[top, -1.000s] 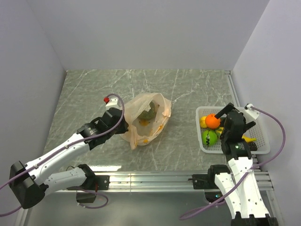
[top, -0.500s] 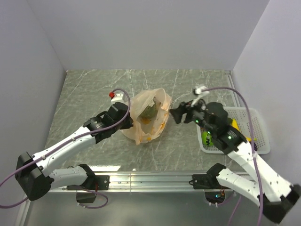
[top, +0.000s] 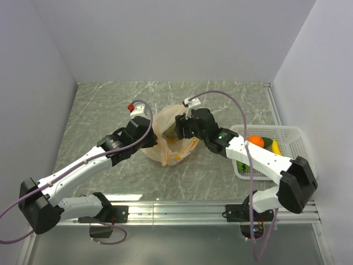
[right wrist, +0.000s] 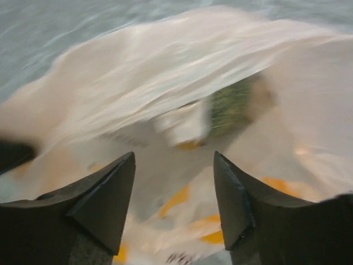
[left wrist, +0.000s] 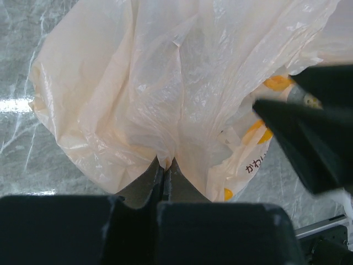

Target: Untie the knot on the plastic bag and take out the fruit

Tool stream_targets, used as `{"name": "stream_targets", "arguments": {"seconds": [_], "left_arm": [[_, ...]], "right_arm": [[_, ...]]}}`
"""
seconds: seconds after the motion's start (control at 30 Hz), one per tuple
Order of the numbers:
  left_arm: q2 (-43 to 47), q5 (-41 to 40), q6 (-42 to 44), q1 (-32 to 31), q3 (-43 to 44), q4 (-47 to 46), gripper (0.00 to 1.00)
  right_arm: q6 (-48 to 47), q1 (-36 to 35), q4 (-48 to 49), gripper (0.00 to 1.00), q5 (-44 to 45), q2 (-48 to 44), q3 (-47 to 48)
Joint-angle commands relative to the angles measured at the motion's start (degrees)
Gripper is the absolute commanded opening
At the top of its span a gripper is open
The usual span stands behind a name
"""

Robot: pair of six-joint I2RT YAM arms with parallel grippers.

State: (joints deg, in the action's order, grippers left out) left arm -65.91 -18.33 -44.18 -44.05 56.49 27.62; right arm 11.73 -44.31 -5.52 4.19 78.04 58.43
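The pale orange plastic bag (top: 165, 149) lies mid-table with its mouth open; no knot shows. My left gripper (top: 150, 141) is shut on a fold of the bag's left edge, as the left wrist view shows, with the jaws pinched on the plastic (left wrist: 165, 163). My right gripper (top: 180, 128) is open and empty over the bag's mouth. In the right wrist view its fingertips (right wrist: 128, 161) frame the blurred bag (right wrist: 165, 83), with the grey-green melon (right wrist: 231, 105) inside. An orange (top: 255, 141), a yellow piece (top: 274, 147) and a small striped watermelon lie in the basket.
The white mesh basket (top: 300, 160) stands at the right, by the table's edge and the side wall. The right arm's forearm (top: 253, 157) stretches across the basket. Grey walls close in the left, back and right.
My right arm swung left from the basket to the bag's mouth, leaving the orange in the basket. My left gripper kept its hold on the bag and shifted slightly.
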Motion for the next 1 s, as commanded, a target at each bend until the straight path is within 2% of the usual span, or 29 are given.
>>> {"name": "stream_targets", "arguments": {"seconds": [0.0, 0.03, 0.13, 0.23, 0.43, 0.7, 0.8, 0.9, 0.97], "left_arm": [[1.84, -0.75, 0.06, 0.20, -1.11, -0.98, 0.01], [2.01, -0.66, -0.11, 0.20, -1.73, -1.07, 0.01], [2.28, -0.31, -0.29, 0.20, -2.52, -1.60, 0.01], [2.19, 0.22, -0.03, 0.20, -3.14, -1.86, 0.00], [1.66, 0.57, 0.24, 0.20, -3.66, -1.51, 0.01], [0.87, 0.22, 0.68, 0.11, -4.55, -2.21, 0.01], [0.34, 0.22, 0.59, 0.20, -4.81, -2.65, 0.01], [0.17, 0.31, 0.50, 0.20, -4.99, -2.66, 0.00], [0.52, 0.22, 0.50, 0.19, -5.16, -2.57, 0.01]], "right_arm": [[-0.39, 2.30, 8.50, 0.69, 18.65, 2.46, 1.07], [0.22, 3.26, 9.12, 0.73, 22.93, 3.69, 1.33], [-0.73, 6.69, 11.39, 0.78, 27.88, 8.61, 2.03], [-2.14, 9.33, 13.95, 0.81, 26.67, 13.97, 3.35], [-6.44, 12.14, 22.37, 0.84, 15.95, 20.48, 3.79], [-15.06, 13.20, 25.91, 0.83, -0.39, 24.17, 3.35], [-15.94, 13.82, 24.86, 0.84, -3.38, 25.40, 4.32], [-15.59, 13.90, 22.93, 0.83, -2.25, 27.16, 7.04], [-15.24, 14.08, 22.31, 0.78, -2.16, 28.47, 8.79]]}}
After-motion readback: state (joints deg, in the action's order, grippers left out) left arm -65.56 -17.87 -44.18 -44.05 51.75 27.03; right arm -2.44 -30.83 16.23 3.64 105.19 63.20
